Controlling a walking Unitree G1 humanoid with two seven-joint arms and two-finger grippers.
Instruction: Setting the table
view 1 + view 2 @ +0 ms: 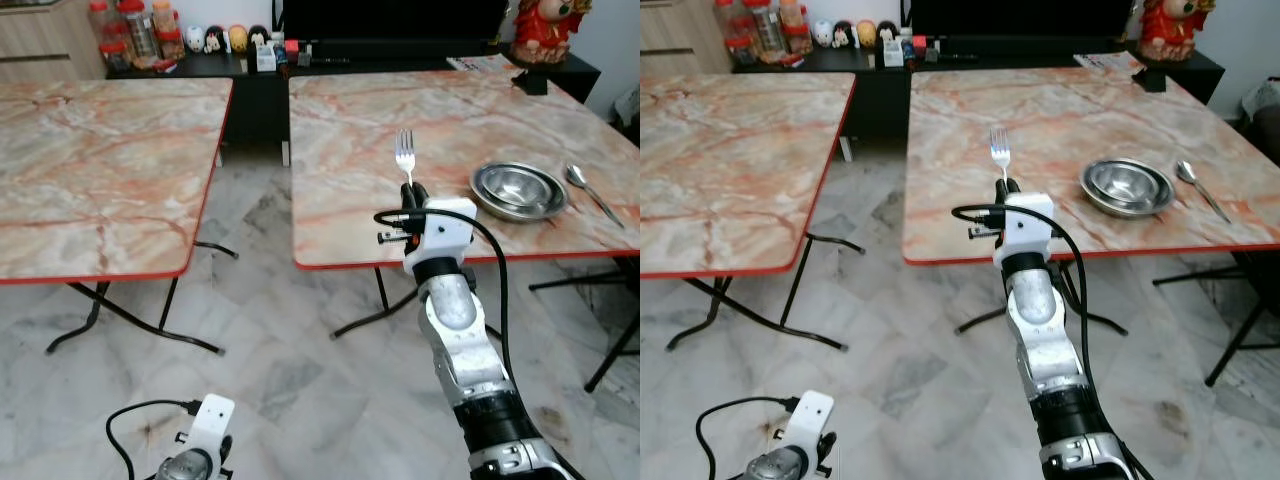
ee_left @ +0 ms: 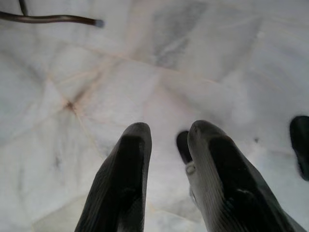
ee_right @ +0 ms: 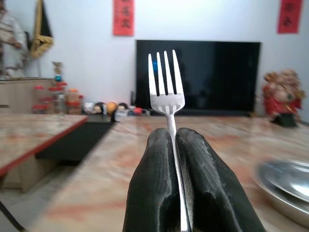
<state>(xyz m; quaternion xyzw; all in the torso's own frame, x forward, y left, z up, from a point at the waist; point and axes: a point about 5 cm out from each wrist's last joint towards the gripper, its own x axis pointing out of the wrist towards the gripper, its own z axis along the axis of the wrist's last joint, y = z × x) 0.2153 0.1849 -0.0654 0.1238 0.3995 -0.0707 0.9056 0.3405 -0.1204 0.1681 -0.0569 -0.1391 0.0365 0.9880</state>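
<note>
Right now my right gripper (image 1: 409, 190) is pinching a metal fork (image 1: 405, 158) by its handle, both black fingers pressed flat against it, with the tines pointing forward and tilted only slightly up. I hold it well above the near edge of the right-hand marble table (image 1: 370, 130), the one with the red rim. Keeping the fork nearly level this way lets my wrist camera look straight along it, and I judge it gives me room to lower it flat when I choose a spot. A steel bowl (image 1: 518, 190) sits on the same table near the near edge, towards its right side, and a spoon (image 1: 590, 190) lies just beside the bowl, closer to the right edge. Since the spoon takes that side, I judge the bare tabletop on the bowl's other side, between the bowl and my gripper, is the natural place for the fork. Nothing stands between the fork and that spot; the bowl's rim is the one thing to keep clear of. A second marble table (image 1: 100, 170) stands well apart to my left, with marble floor (image 1: 260, 330) between the two. Beyond the far edge of both tables runs a low dark cabinet carrying jars (image 1: 135, 35) and small figurines (image 1: 225, 38), with a black screen behind. My left gripper (image 2: 166, 154) hangs idle low over the floor, its fingers slightly spread and holding nothing.
</note>
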